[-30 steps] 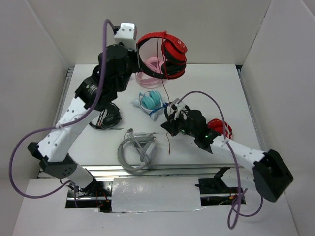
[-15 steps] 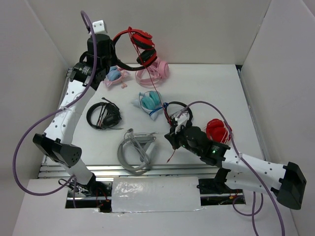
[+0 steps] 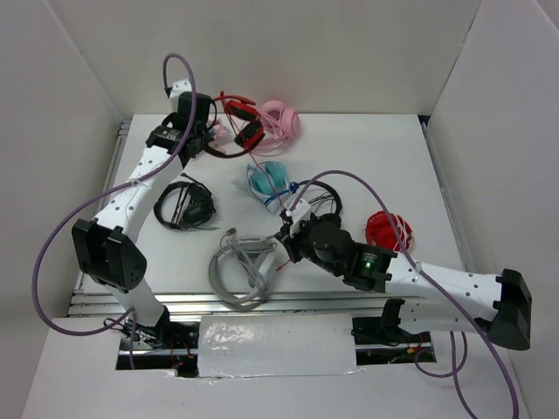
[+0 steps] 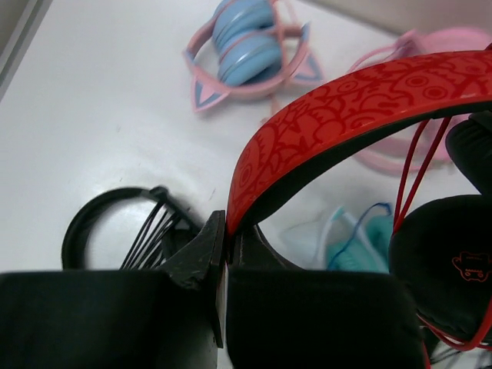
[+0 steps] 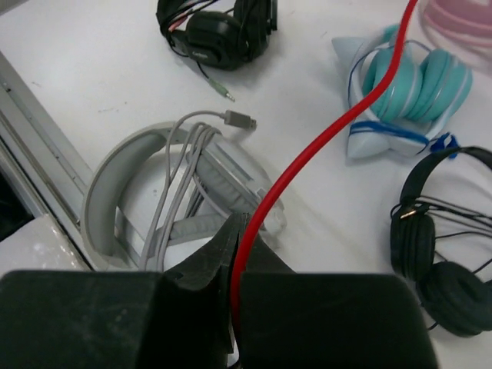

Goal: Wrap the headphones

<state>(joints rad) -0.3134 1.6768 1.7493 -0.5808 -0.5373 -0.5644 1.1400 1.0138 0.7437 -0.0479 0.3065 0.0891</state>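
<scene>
The headphones point(image 3: 242, 128), with red cups, black ear pads point(image 4: 446, 261) and a patterned red headband point(image 4: 346, 115), hang at the back left well above the table. My left gripper point(image 3: 210, 137) is shut on the headband, its jaws point(image 4: 228, 231) pinching the band's middle. The thin red cable point(image 5: 330, 131) runs from the cups down the table to my right gripper point(image 3: 285, 239), which is shut on it point(image 5: 242, 231) above the grey headset. A short red tail point(image 3: 281, 266) hangs below that gripper.
Other headsets lie around: pink point(image 3: 281, 118), pink-and-blue cat-ear point(image 4: 246, 46), teal cat-ear point(image 3: 269, 181), black on-ear point(image 3: 185, 205), grey with cord point(image 3: 240, 271), thin black point(image 3: 319, 196), and a compact red pair point(image 3: 389, 229). White walls enclose the table point(image 3: 376, 148).
The left arm has swung the headphones from high up down and left toward the table's back left. The right gripper has slid left and nearer along the cable.
</scene>
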